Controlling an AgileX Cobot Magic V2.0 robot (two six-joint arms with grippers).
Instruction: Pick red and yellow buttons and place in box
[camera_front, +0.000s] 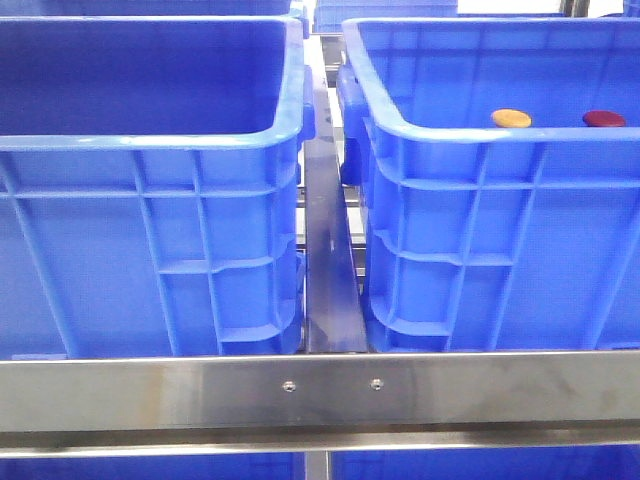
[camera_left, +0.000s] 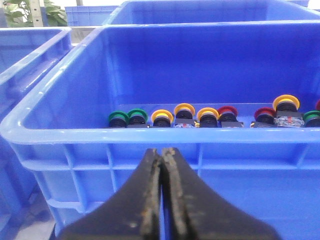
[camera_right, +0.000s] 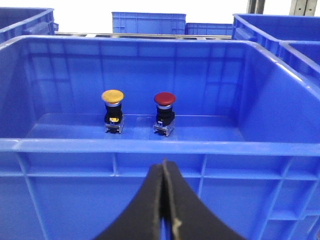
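Note:
Two alike blue boxes stand side by side. In the right box (camera_front: 480, 135) a yellow button (camera_front: 511, 118) and a red button (camera_front: 603, 119) stand upright on the floor, a little apart. The right wrist view shows both, yellow button (camera_right: 112, 96) and red button (camera_right: 164, 99), each on a black base. My right gripper (camera_right: 164, 163) is shut and empty, outside that box's wall (camera_right: 150, 146), just under the rim. My left gripper (camera_left: 163, 150) is shut and empty too, outside the wall of a box (camera_left: 150, 135) holding a row of several green, yellow and red buttons (camera_left: 184, 112). The front view shows neither gripper.
The left box (camera_front: 150, 140) hides its floor in the front view. A steel divider (camera_front: 325, 260) runs between the boxes and a steel rail (camera_front: 320, 390) crosses in front of them. More blue crates (camera_right: 147, 22) stand behind, and another (camera_left: 30, 55) beside the left one.

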